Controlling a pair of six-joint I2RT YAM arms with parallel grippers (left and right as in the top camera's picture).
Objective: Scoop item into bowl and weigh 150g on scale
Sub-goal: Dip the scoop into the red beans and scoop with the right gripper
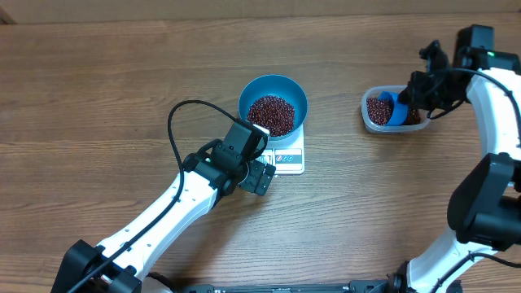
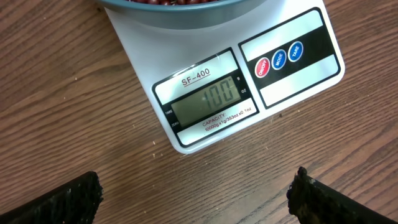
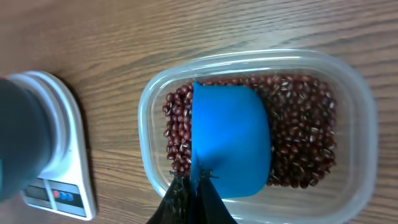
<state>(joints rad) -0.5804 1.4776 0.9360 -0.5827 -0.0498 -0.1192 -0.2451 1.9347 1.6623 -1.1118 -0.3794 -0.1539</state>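
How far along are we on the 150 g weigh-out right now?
Done: the bowl sits on the scale with beans in it; the display seems to read 100. In hand: the right gripper holds the scoop in the tub; the left gripper hangs open beside the scale. Left: more scoops until it shows 150.

Your left arm is white tubular links joined by black housings; a thin black cable arcs off its forearm; your right arm matches, white shells on black joints; the left gripper has black fingers with rough, grainy faces; the right gripper is black too.
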